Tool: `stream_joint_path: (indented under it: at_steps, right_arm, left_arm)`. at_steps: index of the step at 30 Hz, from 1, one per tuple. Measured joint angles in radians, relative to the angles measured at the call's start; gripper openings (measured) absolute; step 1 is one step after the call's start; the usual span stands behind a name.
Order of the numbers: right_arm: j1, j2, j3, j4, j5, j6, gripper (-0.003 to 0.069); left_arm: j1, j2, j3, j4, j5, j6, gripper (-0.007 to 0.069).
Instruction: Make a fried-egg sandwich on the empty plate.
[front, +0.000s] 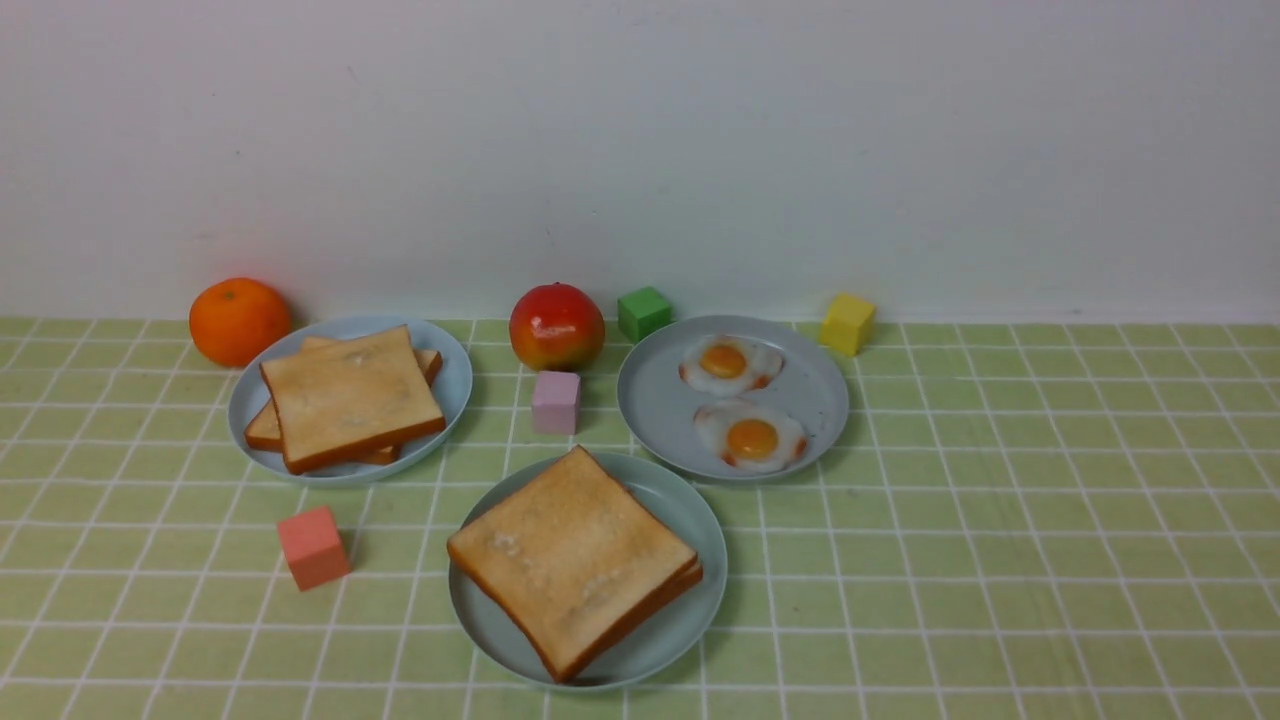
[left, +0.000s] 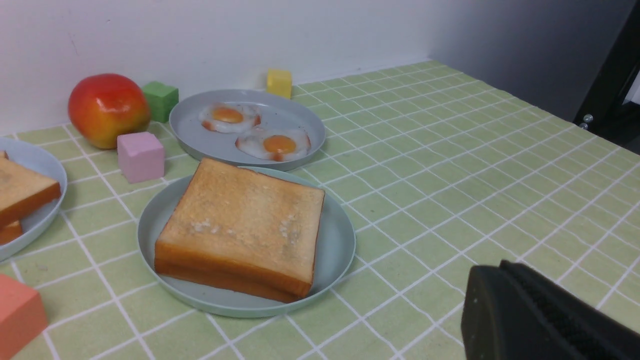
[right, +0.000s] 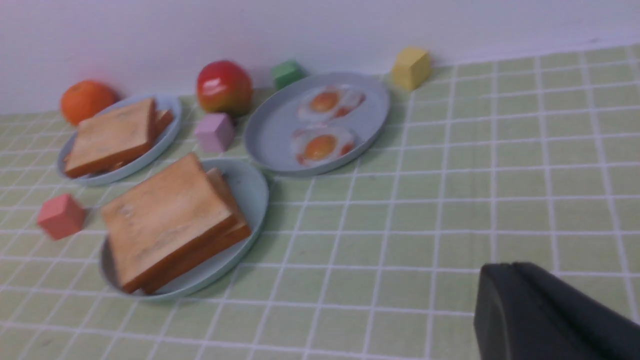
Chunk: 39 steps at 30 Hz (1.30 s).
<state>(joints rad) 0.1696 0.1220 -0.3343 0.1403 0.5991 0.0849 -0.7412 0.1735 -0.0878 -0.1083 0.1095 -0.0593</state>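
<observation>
The fried-egg sandwich (front: 573, 560), two golden-brown square toast slices, sits stacked on the round pale mint-teal plastic plate (front: 690, 520); no egg shows between them. Left gripper (left: 540, 315) and right gripper (right: 545, 315) are both closed and empty, so judged complete; retreat clear without nudging the stack.

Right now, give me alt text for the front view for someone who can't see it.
A toast sandwich sits on the nearest plate on a green checked tablecloth. Behind it are a plate of toast and a plate with two fried eggs, among fruit and coloured blocks.
</observation>
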Motion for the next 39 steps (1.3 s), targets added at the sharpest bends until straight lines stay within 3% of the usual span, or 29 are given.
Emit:
stream_joint_path:
  at_steps: [4,10,39]
  right_arm:
    - [-0.081,-0.09,0.167,-0.002,-0.1,-0.048,-0.0013]
    - [-0.088,-0.133,0.34,-0.025,-0.163,-0.057,-0.0013]
    - [-0.088,-0.133,0.347,-0.02,-0.192,-0.058,-0.0003]
  left_arm:
    - [0.0,0.0,0.0,0.0,0.0,0.0,-0.0013]
    - [0.0,0.0,0.0,0.0,0.0,0.0,-0.0013]
    - [0.0,0.0,0.0,0.0,0.008,0.0,0.0004]
